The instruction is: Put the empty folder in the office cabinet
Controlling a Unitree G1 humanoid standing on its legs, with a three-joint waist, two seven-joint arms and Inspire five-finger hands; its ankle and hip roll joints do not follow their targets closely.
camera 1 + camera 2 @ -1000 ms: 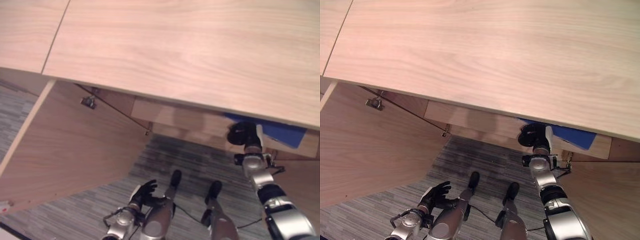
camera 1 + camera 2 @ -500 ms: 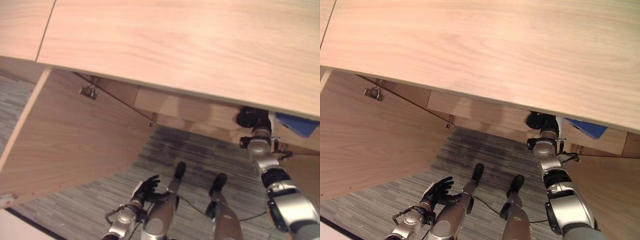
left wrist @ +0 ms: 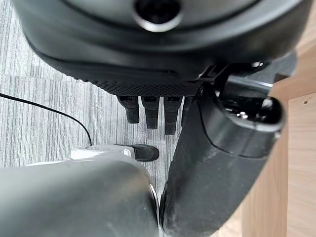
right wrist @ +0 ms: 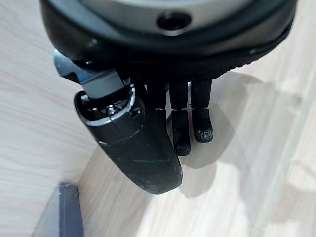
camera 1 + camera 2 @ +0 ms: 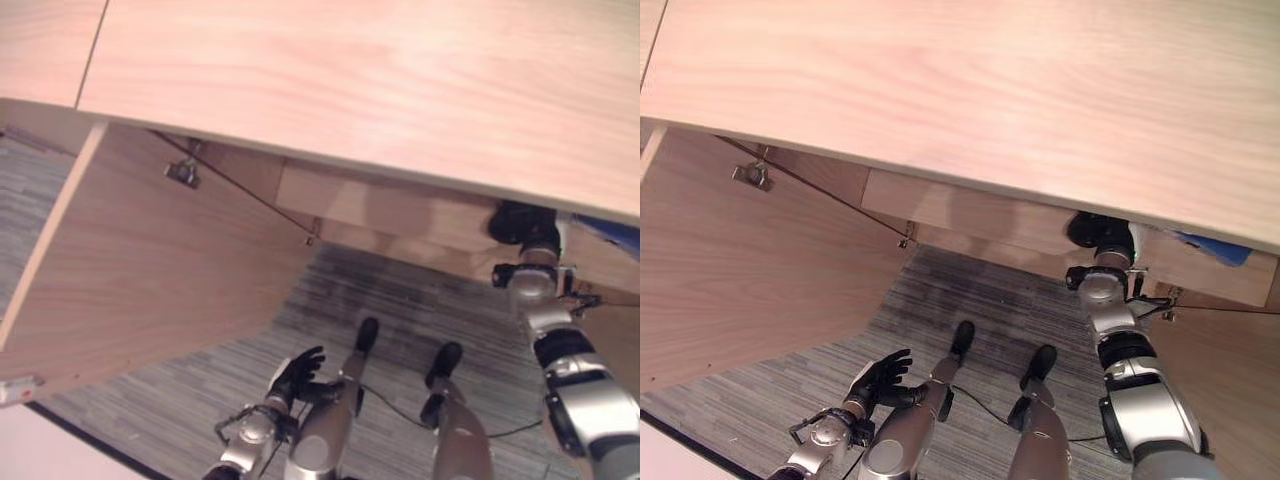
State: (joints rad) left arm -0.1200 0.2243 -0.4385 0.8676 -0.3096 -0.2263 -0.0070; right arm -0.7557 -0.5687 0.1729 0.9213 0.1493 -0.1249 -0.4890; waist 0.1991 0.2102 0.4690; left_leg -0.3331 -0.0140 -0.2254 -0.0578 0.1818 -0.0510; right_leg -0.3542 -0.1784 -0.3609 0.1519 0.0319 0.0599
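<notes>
A blue folder (image 5: 612,233) lies inside the light wood office cabinet (image 5: 350,80), and just a sliver of it peeks out from under the cabinet top at the right. My right hand (image 5: 520,222) reaches into the cabinet, just left of the folder. In the right wrist view its fingers (image 4: 202,123) are curled over the wooden shelf and hold nothing, with a dark blue corner (image 4: 69,212) of the folder beside the thumb. My left hand (image 5: 300,370) hangs low over the carpet, its fingers (image 3: 150,111) relaxed and empty.
The cabinet's left door (image 5: 150,270) stands swung wide open, with a metal hinge (image 5: 182,173) near its top. Another wood door panel (image 5: 1230,360) stands open at the right. Grey striped carpet (image 5: 400,300) covers the floor in front.
The whole view has shifted. Less of the blue folder shows from under the cabinet top than before. My right hand stays inside the cabinet beside it, and the left hand still hangs low.
</notes>
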